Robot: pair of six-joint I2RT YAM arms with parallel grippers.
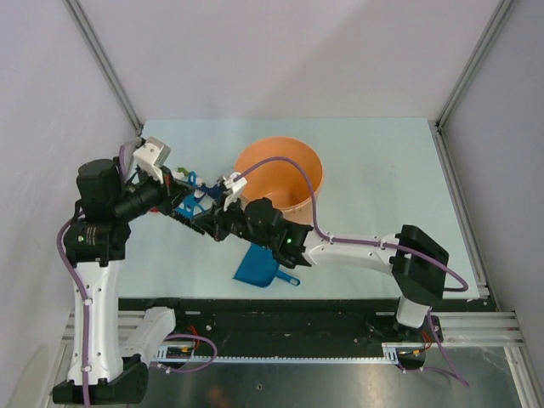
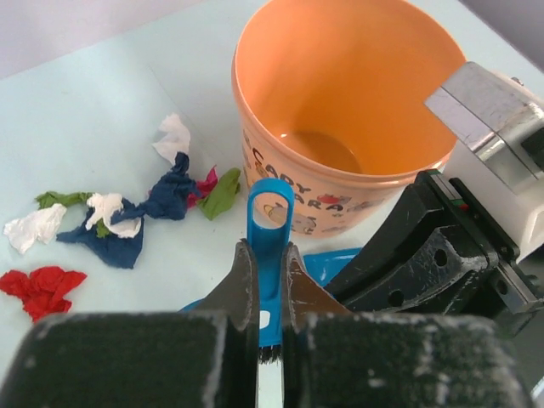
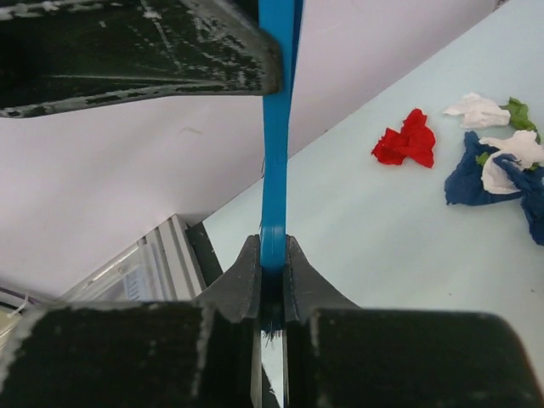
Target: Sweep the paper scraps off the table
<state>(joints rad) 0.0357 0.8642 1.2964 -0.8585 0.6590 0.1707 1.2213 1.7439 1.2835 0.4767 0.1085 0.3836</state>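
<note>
The paper scraps lie in a loose cluster on the table (image 1: 382,170): red (image 2: 42,289), dark blue (image 2: 110,242), white (image 2: 174,136), green (image 2: 223,194) and magenta (image 2: 206,183). The right wrist view shows the red scrap (image 3: 408,140), a dark blue one (image 3: 472,178) and a white one (image 3: 476,109). In the top view the arms hide most of them. A blue brush (image 2: 270,212) hangs between both grippers. My left gripper (image 2: 268,246) is shut on its handle. My right gripper (image 3: 272,242) is shut on its bristle end (image 3: 274,153).
An orange bucket (image 1: 280,174) stands empty just behind the grippers, close to the scraps (image 2: 357,102). A blue dustpan (image 1: 257,267) lies on the table near the front edge, under my right arm. Grey walls and metal rails enclose the table.
</note>
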